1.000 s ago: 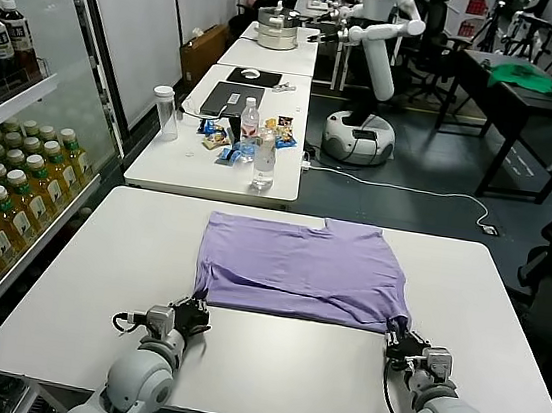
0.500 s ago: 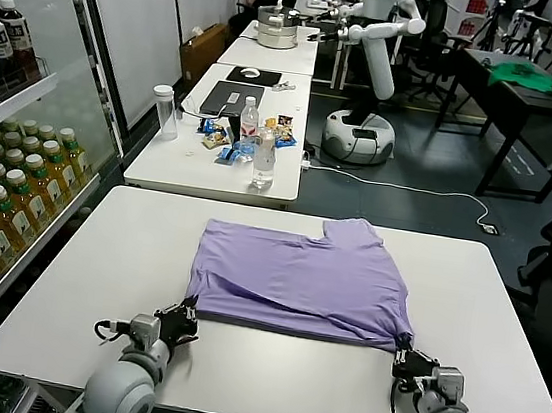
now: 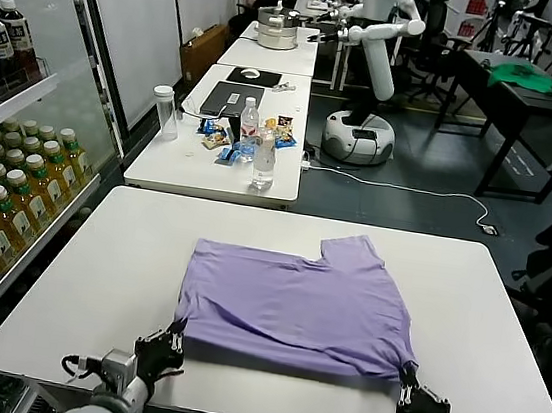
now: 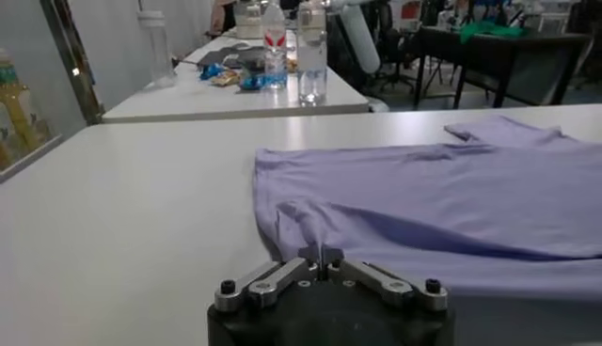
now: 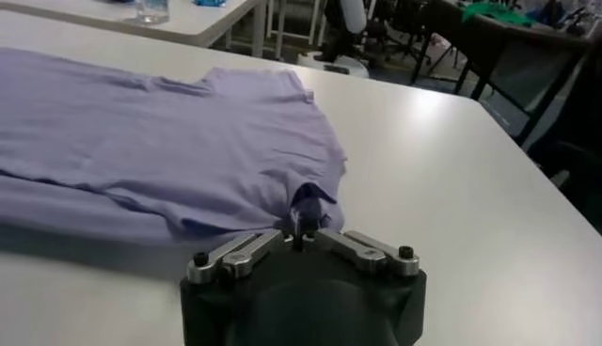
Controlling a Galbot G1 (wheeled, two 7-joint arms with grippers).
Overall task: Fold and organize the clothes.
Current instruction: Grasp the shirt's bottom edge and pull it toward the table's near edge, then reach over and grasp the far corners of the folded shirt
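Left gripper [image 3: 175, 339], near the front edge of the white table [image 3: 96, 275]: jaws closed, pinching the near left corner of the lavender T-shirt [image 3: 296, 302]. The shirt lies folded flat mid-table, one sleeve projecting at its far edge, its near edge close to the table's front. Right gripper [image 3: 408, 382], also near the front edge: jaws nearly together with a tuft of the shirt's near right corner between them; whether that grip is firm or loosening cannot be told. Step in hand, by judgement: drawing the shirt toward the table front. Done well, both corners travel level and at equal pace, so the hem stays straight and the thin fabric does not bunch. The head view alone shows the whole outline and both corners together. The left wrist view [image 4: 322, 256] shows fabric rising into the closed jaws. The right wrist view [image 5: 303, 224] shows the pinched tuft and puckering beside it.
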